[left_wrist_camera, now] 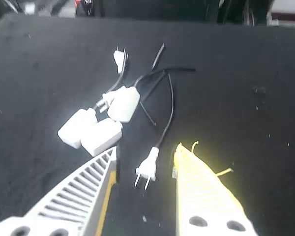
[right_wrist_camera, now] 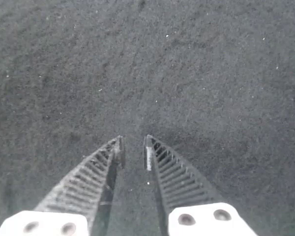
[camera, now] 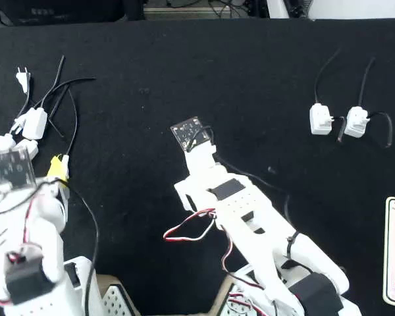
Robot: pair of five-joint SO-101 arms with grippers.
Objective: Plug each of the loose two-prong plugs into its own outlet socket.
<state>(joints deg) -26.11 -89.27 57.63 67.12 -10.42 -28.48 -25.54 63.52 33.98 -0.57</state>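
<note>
Hanging over the black cloth table [camera: 184, 66]: left gripper [left_wrist_camera: 145, 149] wide apart astride a loose plug [left_wrist_camera: 147, 168], right gripper [right_wrist_camera: 133, 140] barely parted, both empty, cables [camera: 218, 8] behind.

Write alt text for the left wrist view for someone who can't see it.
The left gripper holds its fingers open either side of a loose white two-prong plug on a black table. Beyond lie white outlet sockets, a second plug and black cords.

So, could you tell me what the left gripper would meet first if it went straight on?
Most likely the loose two-prong plug, lying just ahead between the open fingers of the left gripper; depth is unclear.
</note>
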